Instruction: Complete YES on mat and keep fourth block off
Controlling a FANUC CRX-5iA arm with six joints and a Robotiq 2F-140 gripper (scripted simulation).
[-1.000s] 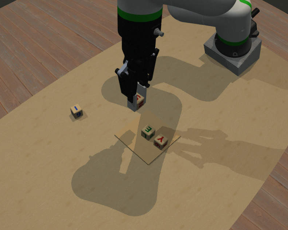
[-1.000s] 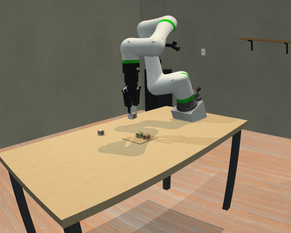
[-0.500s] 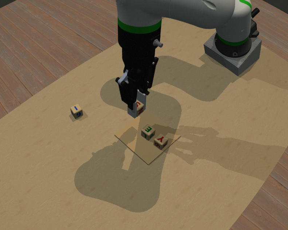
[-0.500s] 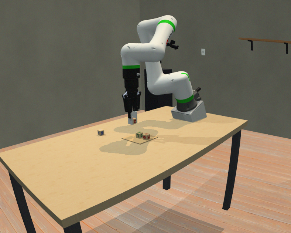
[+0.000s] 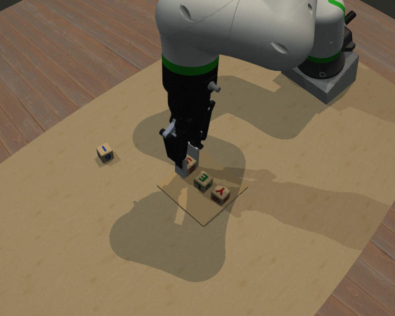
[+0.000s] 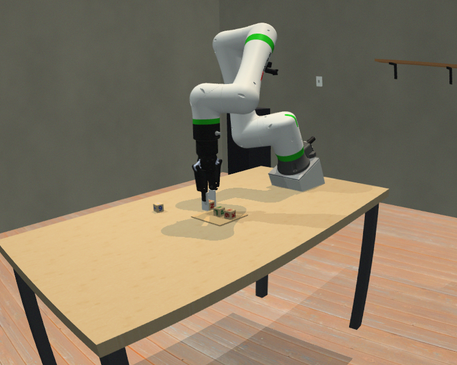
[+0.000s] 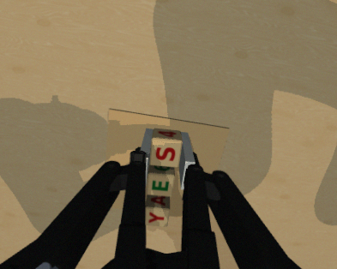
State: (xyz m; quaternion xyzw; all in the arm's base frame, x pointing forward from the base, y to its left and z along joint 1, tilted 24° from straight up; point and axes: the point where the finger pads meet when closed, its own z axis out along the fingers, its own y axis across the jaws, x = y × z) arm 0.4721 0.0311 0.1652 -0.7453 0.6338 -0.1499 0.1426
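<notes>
The bench (image 6: pixel 102 274) carries everything, and the arm (image 6: pixel 236 94) reaches out from its base to stand nearly upright over the work. Under the fingers (image 5: pixel 189 164) lies the mat (image 5: pixel 204 214), a thin square with a free corner on the fingers' side — the room left for the third letter. The fingers are clamped on two opposite sides of the S block (image 7: pixel 165 153), which keeps its S face on top and unobstructed. In the wrist view its letter lies sideways, in line with the two blocks behind the fingers, so the row reads Y, E, S. The E block (image 5: pixel 202 180) sits just beside the held one, the Y block (image 5: pixel 220 194) next past it, both on the mat. Whether the S block already touches the mat is unclear; it is low and close. The spare I block (image 5: pixel 105 152) lies well apart on the fingers' other side, off the mat — where the task wants it.
</notes>
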